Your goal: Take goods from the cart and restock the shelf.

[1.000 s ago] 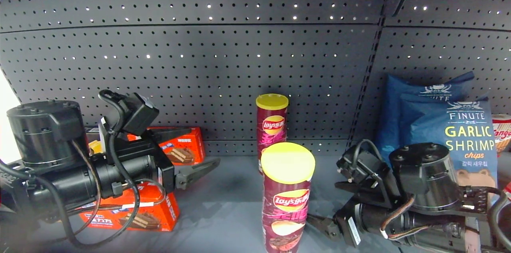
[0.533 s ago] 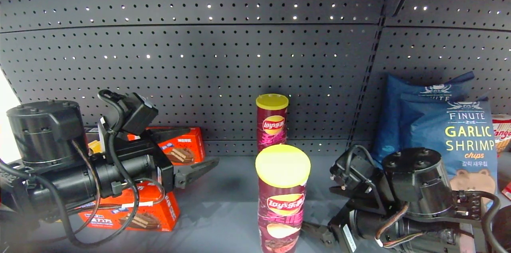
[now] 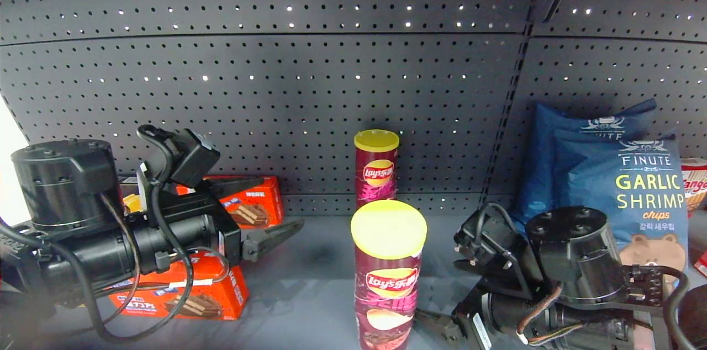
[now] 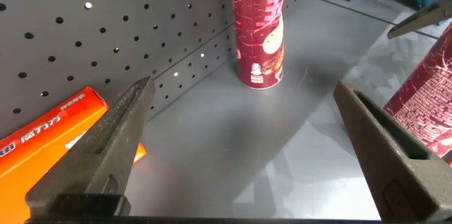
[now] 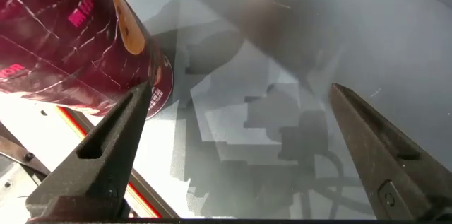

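Observation:
Two maroon chip cans with yellow lids stand on the grey shelf. The back can is near the pegboard. The front can is close to the shelf's front edge. My right gripper is low at the front can's right side and open. One of its fingertips is at the can's base; whether it touches is unclear. My left gripper hangs open over the shelf to the left of the cans, holding nothing.
Orange wafer boxes lie at the left, one behind against the pegboard wall. Blue chip bags stand at the right behind my right arm. Bare shelf floor lies between the left gripper and the cans.
My right arm has moved left, and the front can has shifted a little left with it. The left arm and the back can have stayed put.

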Robot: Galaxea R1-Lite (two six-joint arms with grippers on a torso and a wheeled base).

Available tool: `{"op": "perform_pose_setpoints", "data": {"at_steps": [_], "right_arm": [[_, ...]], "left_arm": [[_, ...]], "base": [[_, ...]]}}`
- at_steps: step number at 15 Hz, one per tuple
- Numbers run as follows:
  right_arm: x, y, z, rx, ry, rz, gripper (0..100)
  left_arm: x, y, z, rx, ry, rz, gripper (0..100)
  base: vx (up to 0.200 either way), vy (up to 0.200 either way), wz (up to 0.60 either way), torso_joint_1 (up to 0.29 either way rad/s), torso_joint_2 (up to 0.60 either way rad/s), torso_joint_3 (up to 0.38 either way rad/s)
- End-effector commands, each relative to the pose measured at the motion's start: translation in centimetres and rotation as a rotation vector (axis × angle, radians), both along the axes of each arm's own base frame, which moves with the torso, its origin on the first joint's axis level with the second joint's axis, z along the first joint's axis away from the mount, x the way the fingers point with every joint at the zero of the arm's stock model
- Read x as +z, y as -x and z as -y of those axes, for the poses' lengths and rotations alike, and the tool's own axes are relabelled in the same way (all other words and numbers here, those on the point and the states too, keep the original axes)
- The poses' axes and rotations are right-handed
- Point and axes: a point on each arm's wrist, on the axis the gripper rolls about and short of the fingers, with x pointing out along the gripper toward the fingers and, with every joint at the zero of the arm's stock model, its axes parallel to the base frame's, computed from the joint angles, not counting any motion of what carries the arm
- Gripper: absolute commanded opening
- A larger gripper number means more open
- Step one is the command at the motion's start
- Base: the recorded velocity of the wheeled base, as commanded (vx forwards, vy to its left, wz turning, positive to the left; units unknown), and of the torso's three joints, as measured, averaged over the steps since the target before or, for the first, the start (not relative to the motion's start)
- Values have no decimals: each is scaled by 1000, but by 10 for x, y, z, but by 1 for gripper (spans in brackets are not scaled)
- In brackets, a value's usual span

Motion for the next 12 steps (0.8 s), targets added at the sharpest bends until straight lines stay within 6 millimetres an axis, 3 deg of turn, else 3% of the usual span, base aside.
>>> {"op": "perform_pose_setpoints", "data": {"at_steps": [1,12], "right_arm": [[1,0,0,0,-2,2,100],[-1,0,-1,5,1,-1,100]], "left_arm": [[-1,-1,0,-1,-1,-4,100],[-1,0,0,-1,0,-2,100]], "base": [[0,0,0,0,0,0],[0,0,0,0,0,0]]}}
